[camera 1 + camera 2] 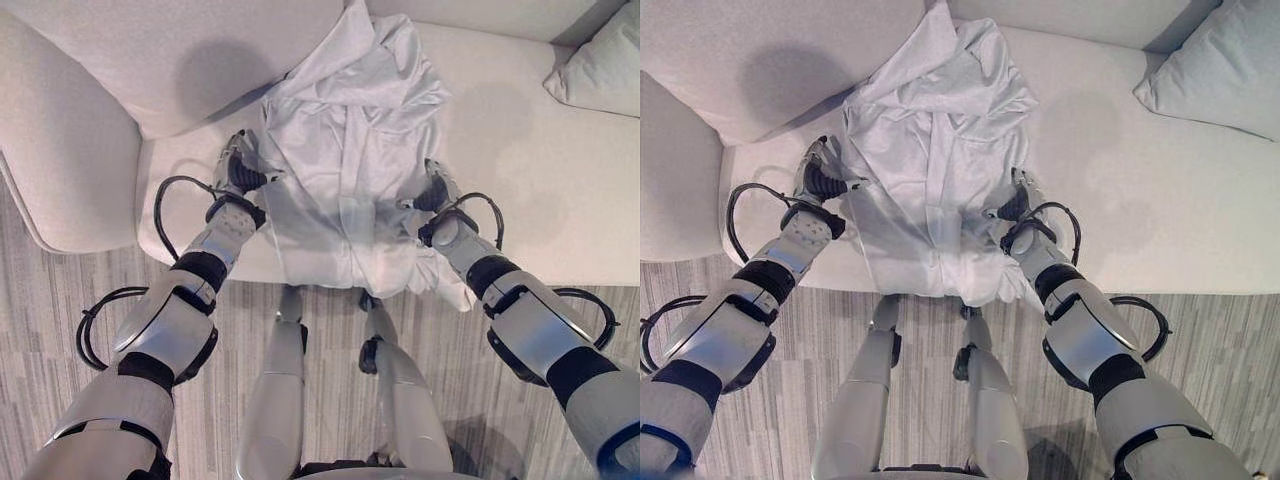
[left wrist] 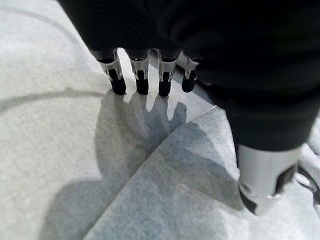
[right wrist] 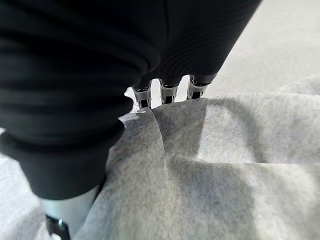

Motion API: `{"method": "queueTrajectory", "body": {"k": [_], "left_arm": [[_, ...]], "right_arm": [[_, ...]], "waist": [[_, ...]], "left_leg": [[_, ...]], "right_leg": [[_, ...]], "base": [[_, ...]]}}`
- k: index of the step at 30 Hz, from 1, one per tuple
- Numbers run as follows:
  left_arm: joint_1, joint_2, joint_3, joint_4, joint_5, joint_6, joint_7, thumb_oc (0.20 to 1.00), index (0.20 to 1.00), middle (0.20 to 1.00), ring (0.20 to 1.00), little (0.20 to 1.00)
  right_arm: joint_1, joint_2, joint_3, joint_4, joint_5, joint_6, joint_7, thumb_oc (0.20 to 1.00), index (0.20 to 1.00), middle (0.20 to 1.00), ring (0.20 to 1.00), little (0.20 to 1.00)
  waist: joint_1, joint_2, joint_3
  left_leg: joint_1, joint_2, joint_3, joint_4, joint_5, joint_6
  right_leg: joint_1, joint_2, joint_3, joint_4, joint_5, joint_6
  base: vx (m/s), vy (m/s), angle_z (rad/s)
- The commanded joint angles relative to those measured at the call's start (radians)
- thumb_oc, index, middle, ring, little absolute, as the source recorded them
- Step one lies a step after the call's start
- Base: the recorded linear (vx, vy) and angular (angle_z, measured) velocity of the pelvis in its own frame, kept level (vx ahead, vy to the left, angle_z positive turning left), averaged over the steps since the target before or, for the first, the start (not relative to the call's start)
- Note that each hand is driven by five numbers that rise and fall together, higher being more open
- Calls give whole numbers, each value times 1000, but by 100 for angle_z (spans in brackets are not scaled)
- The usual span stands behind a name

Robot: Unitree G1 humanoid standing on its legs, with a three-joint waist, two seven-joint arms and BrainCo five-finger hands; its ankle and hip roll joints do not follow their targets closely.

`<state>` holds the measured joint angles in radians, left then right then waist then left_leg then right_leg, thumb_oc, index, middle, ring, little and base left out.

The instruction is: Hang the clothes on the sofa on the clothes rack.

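I see the white garment [image 1: 345, 160] spread on the sofa [image 1: 540, 170] seat, its lower end hanging over the front edge. My left hand [image 1: 240, 165] sits just beside its left edge, fingers [image 2: 118, 80] straight, tips above the cushion. My right hand [image 1: 432, 192] is at the right edge; cloth hides its fingertips, but the hand is open.

Both my arms reach forward and down, well apart. My left hand [image 1: 240, 168] has straight fingers [image 2: 118, 80] and the thumb [image 2: 263, 182] spread wide. My right hand [image 1: 436, 195] has its fingertips hidden.
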<state>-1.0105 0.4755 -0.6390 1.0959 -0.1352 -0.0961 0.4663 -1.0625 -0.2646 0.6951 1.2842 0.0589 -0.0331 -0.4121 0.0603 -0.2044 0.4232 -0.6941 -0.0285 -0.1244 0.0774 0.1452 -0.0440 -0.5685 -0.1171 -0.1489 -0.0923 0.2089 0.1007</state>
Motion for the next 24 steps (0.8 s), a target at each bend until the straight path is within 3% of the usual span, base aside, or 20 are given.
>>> {"method": "queueTrajectory", "body": {"k": [1, 12, 18, 19, 20, 21, 22, 24], "left_arm": [[-62, -91, -37, 4, 24, 2, -64, 1000, 1000, 1000, 1000, 1000], [-66, -135, -87, -10, 60, 11, -64, 1000, 1000, 1000, 1000, 1000], [-79, -159, -146, 0, 193, 42, -14, 1000, 1000, 1000, 1000, 1000], [-84, -161, -152, 12, 217, 46, 0, 900, 900, 900, 900, 900], [-89, -166, -156, 26, 239, 53, 14, 542, 542, 542, 542, 542], [-92, -168, -160, 38, 257, 62, 25, 200, 200, 200, 200, 200], [-96, -171, -162, 42, 272, 64, 36, 200, 200, 200, 200, 200], [-98, -180, -165, 56, 297, 74, 50, 200, 200, 200, 200, 200]], "right_arm": [[121, 50, 17, 57, 10, 44, 80, 1000, 1000, 1000, 1000, 1000], [191, 26, -12, 40, 35, 38, 72, 1000, 1000, 1000, 1000, 1000], [200, 19, -20, 39, 42, 30, 55, 1000, 1000, 1000, 1000, 1000], [201, 21, -20, 37, 44, 27, 50, 1000, 1000, 1000, 1000, 1000], [200, 24, -18, 33, 46, 25, 46, 809, 809, 809, 809, 809], [200, 28, -16, 30, 48, 22, 40, 492, 492, 492, 492, 492], [200, 28, -16, 27, 52, 19, 36, 200, 200, 200, 200, 200], [200, 31, -12, 12, 55, 14, 26, 200, 200, 200, 200, 200]], "waist": [[-30, 87, 97], [-54, 89, 97], [-60, 96, 97], [-61, 96, 97], [-63, 94, 97], [-65, 92, 97], [-67, 91, 97], [-72, 86, 97]], "left_leg": [[64, 33, -29, -64, -37, -1], [40, 35, -25, -60, -42, 1], [28, 34, -24, -49, -47, 4], [25, 34, -23, -47, -48, 4], [21, 34, -23, -45, -49, 3], [17, 35, -22, -44, -49, 3], [16, 36, -23, -43, -50, 3], [12, 38, -23, -42, -50, 3]], "right_leg": [[51, -35, 41, 38, -49, 84], [16, -34, 48, 43, -48, 85], [0, -34, 58, 54, -55, 81], [-4, -34, 59, 56, -56, 80], [-8, -33, 60, 58, -56, 80], [-13, -33, 61, 59, -57, 79], [-16, -33, 61, 60, -57, 78], [-22, -32, 64, 62, -57, 77]], "base": [[0, 0, 0], [0, 0, 0], [0, 0, 0], [0, 0, 0], [0, 0, 0], [0, 0, 0], [-3, -24, -3], [-7, -18, -5]]}}
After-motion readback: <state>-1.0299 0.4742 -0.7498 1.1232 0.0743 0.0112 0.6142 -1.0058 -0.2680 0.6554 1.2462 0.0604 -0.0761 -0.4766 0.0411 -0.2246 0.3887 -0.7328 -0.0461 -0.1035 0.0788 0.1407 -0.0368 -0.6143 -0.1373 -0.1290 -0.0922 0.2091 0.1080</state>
